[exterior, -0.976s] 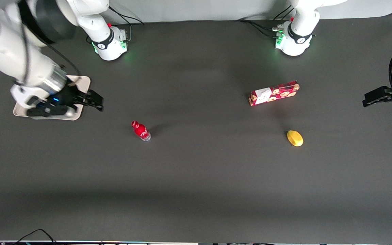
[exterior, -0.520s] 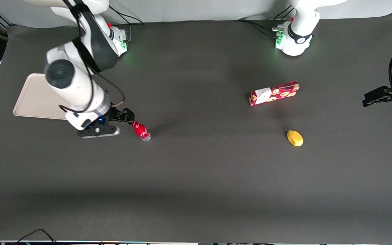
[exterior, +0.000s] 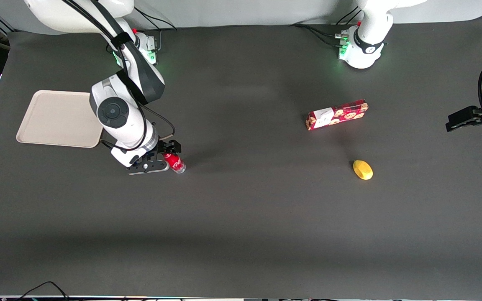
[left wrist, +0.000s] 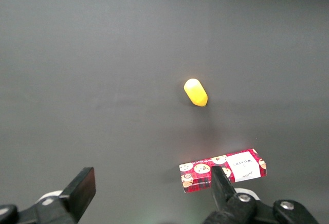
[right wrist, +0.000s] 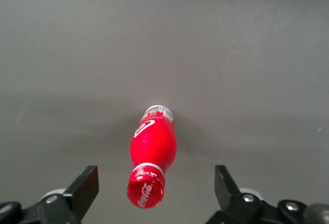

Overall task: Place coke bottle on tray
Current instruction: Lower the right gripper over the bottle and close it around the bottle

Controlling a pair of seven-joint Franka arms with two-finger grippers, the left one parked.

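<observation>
The coke bottle (exterior: 176, 163) stands upright on the dark table, small and slim with a red cap, red label and clear base. In the right wrist view the coke bottle (right wrist: 151, 162) shows cap-first between the two fingers. My right gripper (exterior: 169, 152) hangs directly over the bottle's cap; in the right wrist view the gripper (right wrist: 155, 188) is open, with a wide gap each side of the cap and no contact. The beige tray (exterior: 59, 119) lies flat toward the working arm's end of the table, beside the arm, with nothing on it.
A red cookie box (exterior: 337, 114) and a yellow lemon-like object (exterior: 362, 169) lie toward the parked arm's end; both also show in the left wrist view, the box (left wrist: 222, 170) and the yellow object (left wrist: 196, 92).
My right arm has swung from over the tray to the bottle, uncovering the tray, and the open gripper now sits over the bottle's cap. The bottle has not moved.
</observation>
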